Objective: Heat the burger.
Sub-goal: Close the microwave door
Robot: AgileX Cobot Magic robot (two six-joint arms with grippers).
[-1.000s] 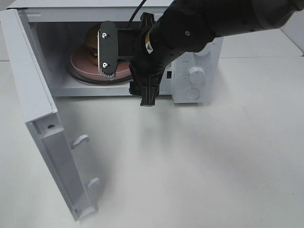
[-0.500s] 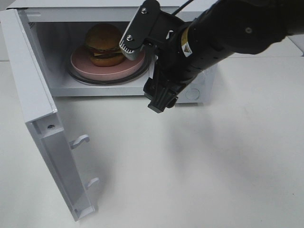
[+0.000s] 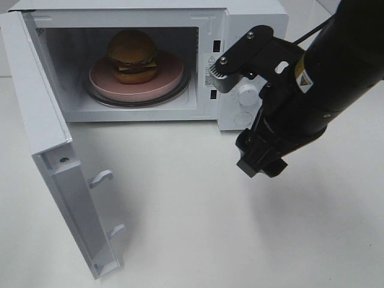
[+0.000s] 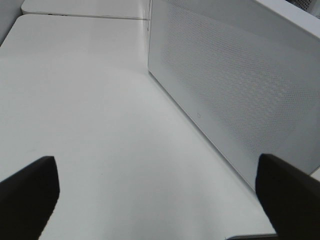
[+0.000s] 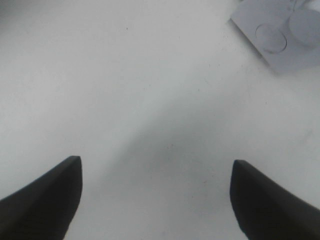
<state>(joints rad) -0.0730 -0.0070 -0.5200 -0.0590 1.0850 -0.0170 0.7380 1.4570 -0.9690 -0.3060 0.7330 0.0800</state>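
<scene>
Glossy brown-bunned burger (image 3: 132, 54) centred on round pink plate (image 3: 171, 81) inside white microwave (image 3: 252, 18), 11 o'clock, ready for heating; door (image 3: 42, 120) wide open. Spread and empty: right claw (image 5: 157, 200), left claw (image 4: 155, 200).

The burger (image 3: 132, 57) has a glossy golden-brown bun, a yellow edge of cheese and a dark patty. Its plate (image 3: 171, 81) is plain pink. The microwave (image 3: 252, 18) is white all over, dials included, and its door (image 3: 42, 120) is the same white. A white panel (image 4: 240, 85) seen from my left wrist carries a fine grid of tiny dots. The bench (image 3: 180, 228) is plain white with soft grey shadows. My left pincer (image 4: 159, 197) is black. My right pincer (image 5: 157, 200) is black too, with a silver-grey ridged fingertip (image 3: 217, 77). My right arm (image 3: 342, 66) is black with a small yellow-and-white label (image 3: 305, 80).
</scene>
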